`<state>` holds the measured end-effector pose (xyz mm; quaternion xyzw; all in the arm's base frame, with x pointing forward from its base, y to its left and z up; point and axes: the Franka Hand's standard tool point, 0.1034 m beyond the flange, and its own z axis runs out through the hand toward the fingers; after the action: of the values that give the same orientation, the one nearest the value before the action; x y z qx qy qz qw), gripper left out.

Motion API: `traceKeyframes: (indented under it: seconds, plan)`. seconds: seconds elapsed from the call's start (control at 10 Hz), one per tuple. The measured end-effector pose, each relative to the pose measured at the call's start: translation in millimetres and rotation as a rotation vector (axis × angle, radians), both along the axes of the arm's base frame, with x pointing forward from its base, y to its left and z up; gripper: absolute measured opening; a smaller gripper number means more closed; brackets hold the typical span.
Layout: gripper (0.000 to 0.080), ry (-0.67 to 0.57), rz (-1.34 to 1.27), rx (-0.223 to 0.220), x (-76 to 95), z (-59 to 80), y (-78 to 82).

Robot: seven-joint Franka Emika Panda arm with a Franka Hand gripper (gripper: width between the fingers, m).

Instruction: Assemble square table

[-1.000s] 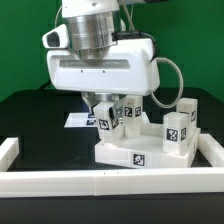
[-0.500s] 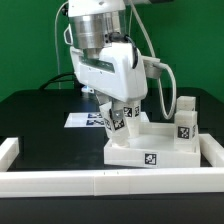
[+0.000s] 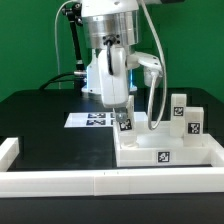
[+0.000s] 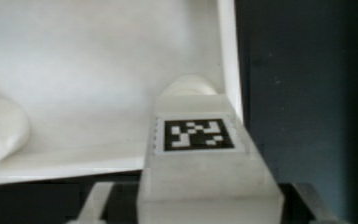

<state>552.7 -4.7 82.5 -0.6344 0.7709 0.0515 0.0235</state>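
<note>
Closest to the camera on the wrist, the gripper (image 4: 190,190) is clamped on a tagged white leg (image 4: 201,140), which stands between its fingers and points away over the tabletop (image 4: 87,90). Seen from outside, the gripper (image 3: 124,118) holds that leg (image 3: 125,123) at the left end of the tabletop (image 3: 165,155), whose rim lies directly below. Well to the right of the gripper, two more legs (image 3: 178,108) (image 3: 194,123) stand on the tabletop's right end. Behind the arm, well apart, the marker board (image 3: 90,119) lies flat on the black table. White rails (image 3: 60,181) bound the work area. Judged from this, the step in hand is fitting a leg; next, the leg needs letting go, then gripping afresh and turning further into its socket.
</note>
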Motion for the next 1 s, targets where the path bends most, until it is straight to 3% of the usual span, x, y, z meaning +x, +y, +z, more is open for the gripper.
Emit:
traceKeyframes:
  seconds: [0.1, 0.2, 0.3, 0.4, 0.5, 1.0]
  plan:
    - [0.0359, 0.004, -0.042, 0.002, 0.0, -0.2, 0.4]
    - [0.0359, 0.003, -0.026, 0.002, -0.3, -0.9, 0.6]
    - [0.0552, 0.003, -0.024, 0.002, -0.3, -1.1, 0.6]
    - [0.0552, -0.007, 0.052, 0.004, 0.2, -0.2, 1.1]
    - [0.063, -0.015, 0.095, 0.006, 0.9, 0.9, 3.4]
    - [0.0649, -0.097, 0.661, 0.006, 6.1, 2.8, 3.6]
